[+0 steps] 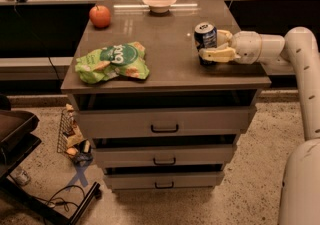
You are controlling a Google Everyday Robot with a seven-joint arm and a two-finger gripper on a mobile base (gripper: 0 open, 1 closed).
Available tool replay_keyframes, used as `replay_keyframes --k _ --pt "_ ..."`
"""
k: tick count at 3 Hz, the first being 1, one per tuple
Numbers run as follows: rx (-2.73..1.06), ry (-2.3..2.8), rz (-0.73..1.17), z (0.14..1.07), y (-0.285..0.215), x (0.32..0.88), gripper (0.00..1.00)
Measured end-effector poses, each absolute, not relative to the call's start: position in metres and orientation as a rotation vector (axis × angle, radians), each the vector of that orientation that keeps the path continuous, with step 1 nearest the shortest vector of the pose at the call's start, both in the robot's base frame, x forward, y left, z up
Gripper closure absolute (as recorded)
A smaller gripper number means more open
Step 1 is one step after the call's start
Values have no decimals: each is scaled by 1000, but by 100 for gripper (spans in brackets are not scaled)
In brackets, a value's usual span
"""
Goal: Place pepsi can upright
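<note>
Near the front-left corner of the worktop [170, 54], a crumpled green snack bag [113, 62], white lettering too creased to read. At the right edge, midway back, the pepsi can [205, 35] upright with the tool [211, 47] closed on its lower half, one finger before and one behind; probably light, thin-walled, slick and easily dented, so best gripped mid-body and gently, no writing legible on its blue side. Along the far edge, a red apple [100, 16] toward the left corner and a pale bowl [159, 1] at the middle.
</note>
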State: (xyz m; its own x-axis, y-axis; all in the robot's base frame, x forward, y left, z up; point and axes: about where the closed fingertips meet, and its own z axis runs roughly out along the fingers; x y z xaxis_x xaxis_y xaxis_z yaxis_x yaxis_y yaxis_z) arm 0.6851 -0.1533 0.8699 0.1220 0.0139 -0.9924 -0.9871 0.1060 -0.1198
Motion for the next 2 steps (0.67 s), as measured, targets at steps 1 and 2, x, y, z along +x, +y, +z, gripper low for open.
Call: replay_keyframes --k 1,2 --pt "-1170 1175 1067 859 -151 685 100" --pt "-1170 1175 1067 861 -151 685 100"
